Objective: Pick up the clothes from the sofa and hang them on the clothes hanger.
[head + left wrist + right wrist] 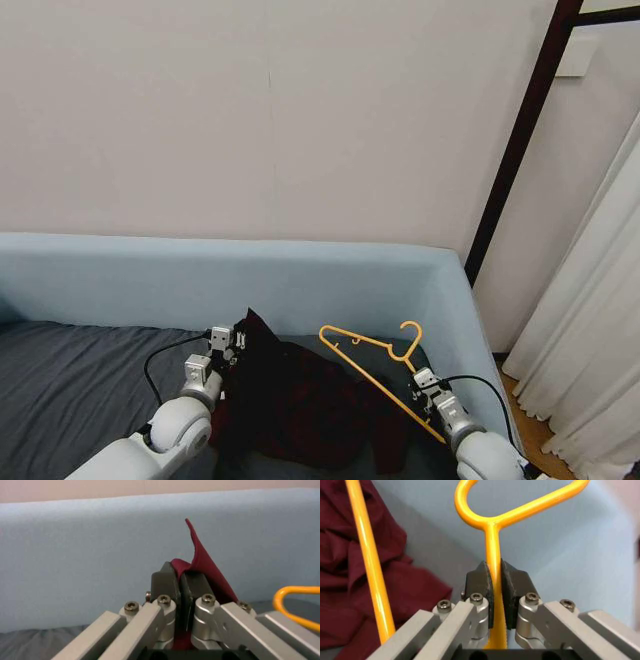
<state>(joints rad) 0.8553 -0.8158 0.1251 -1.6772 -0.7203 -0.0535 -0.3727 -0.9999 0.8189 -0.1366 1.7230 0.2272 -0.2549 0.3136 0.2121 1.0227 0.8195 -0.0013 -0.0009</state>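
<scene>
Left tool (181, 588): I have it clamped shut on a fold of the dark red garment (300, 400), with one corner of the cloth standing up above the fingers.
Right tool (496, 587): closed on the right shoulder of the yellow hanger (491, 543), just beside the hook.
Garment: heaped on the dark grey seat (70, 370) between my two arms, and raised at the left tool's end.
Hanger: tilted, with its long bar crossing above the garment's right edge and the hook pointing toward the sofa's right arm.
Sofa (300, 275): pale blue back and right arm wall in the seat corner.
In the way: the sofa back rises close behind both tools, and a black cable (160, 358) loops beside my left wrist.
Around: a dark post (520, 140) and a white curtain (590, 350) stand past the sofa's right arm.
</scene>
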